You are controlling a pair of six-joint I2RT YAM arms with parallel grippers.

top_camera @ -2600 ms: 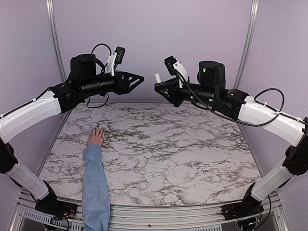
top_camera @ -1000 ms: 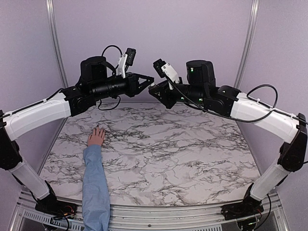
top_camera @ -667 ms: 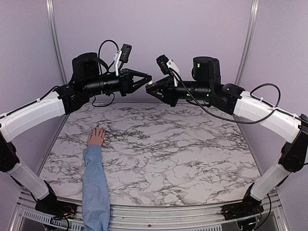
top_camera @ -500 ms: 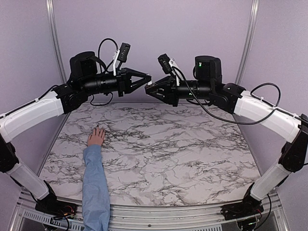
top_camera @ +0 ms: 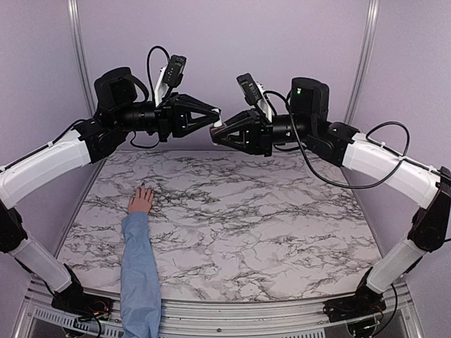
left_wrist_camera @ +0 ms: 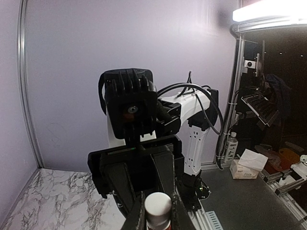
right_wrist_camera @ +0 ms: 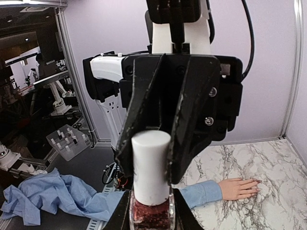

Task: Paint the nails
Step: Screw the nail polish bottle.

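You see the table with a sleeved hand flat at its left. Above its far edge the right gripper grasps a bottle, and the left gripper is clenched on its white cap. The nails lie well below both.

The top external view looks down from above and behind the left arm and right arm across the whole marble table to the lilac wall. Each wrist view looks forward at very close range: the left faces the right gripper, the right faces the left gripper. Both share the white-capped bottle; right wrist and top views share the sleeved hand.
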